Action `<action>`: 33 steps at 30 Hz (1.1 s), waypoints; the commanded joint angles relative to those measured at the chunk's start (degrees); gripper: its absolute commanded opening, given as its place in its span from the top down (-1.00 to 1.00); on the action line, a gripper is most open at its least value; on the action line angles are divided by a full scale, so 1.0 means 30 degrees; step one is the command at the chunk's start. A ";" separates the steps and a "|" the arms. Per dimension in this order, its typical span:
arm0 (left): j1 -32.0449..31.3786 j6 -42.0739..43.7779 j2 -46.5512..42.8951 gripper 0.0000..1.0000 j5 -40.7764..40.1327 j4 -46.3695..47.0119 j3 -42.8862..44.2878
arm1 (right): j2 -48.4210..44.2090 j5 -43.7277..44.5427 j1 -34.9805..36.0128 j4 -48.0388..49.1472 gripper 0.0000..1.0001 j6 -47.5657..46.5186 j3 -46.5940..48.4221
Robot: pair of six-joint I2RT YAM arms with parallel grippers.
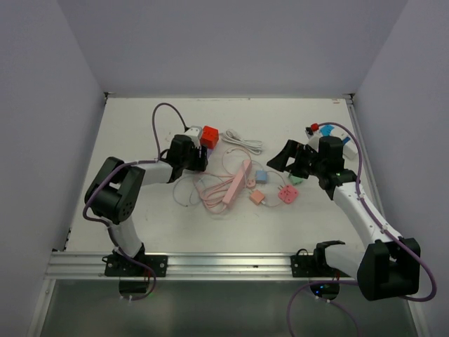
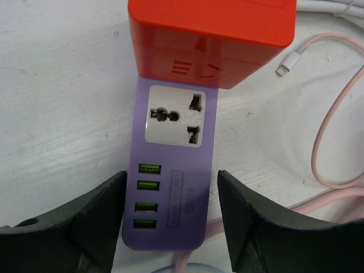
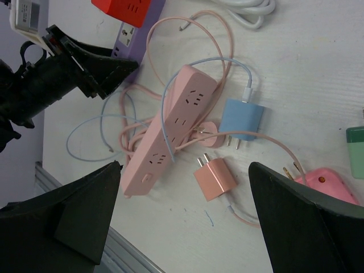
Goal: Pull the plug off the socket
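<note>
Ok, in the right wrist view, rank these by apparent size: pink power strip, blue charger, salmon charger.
1. The pink power strip is clearly the largest.
2. The blue charger and the salmon charger look about alike, too close to rank.

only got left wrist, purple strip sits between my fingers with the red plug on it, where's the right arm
Observer: The right gripper is open, off to the right by some loose adapters, not touching the purple strip.
Operator: whats lying between the arms
Observer: A pink power strip lies between them, with loops of pink cord tangled beside it.
</note>
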 commanded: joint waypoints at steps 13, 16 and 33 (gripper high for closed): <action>-0.0908 0.0118 -0.0865 0.80 -0.0389 0.0778 -0.0275 | 0.0790 0.0340 0.1282 0.0737 -0.96 0.0180 0.0977; -0.0996 0.0177 -0.1861 1.00 -0.0389 0.0165 -0.0334 | 0.1492 0.1043 0.2335 0.0911 -0.96 0.0385 0.1475; -0.1582 -0.2924 -0.5527 1.00 0.0079 -0.3793 -0.0393 | 0.6003 0.2802 0.6174 0.4690 -0.76 0.6972 0.4085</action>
